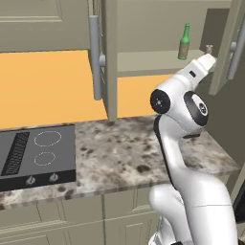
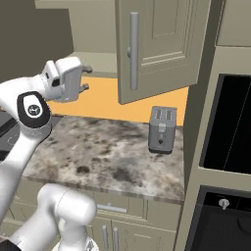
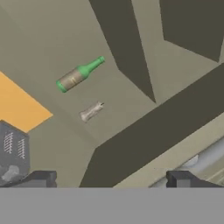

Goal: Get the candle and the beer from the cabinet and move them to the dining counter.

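The cabinet (image 1: 143, 61) stands open, and the beer (image 1: 184, 42), a slim green bottle with a tan label, is upright on its bottom shelf. The candle (image 1: 208, 48), a tiny pale grey stub, stands just right of the bottle. In the hand view the beer (image 3: 80, 74) and candle (image 3: 91, 111) appear rolled sideways on the beige shelf, well ahead of the fingertips. My gripper (image 2: 86, 78) is raised in front of the cabinet opening, short of the shelf, open with nothing between its fingers. The open gripper (image 3: 111, 179) points towards the shelf.
One open cabinet door (image 2: 157, 44) with a long bar handle (image 2: 133, 49) hangs to my right, and another door edge (image 1: 110, 57) to the left. Below lie the granite worktop (image 1: 124, 153), a black cooktop (image 1: 38, 153) and a toaster (image 2: 162, 128). A dark oven (image 2: 230, 127) stands at the far right.
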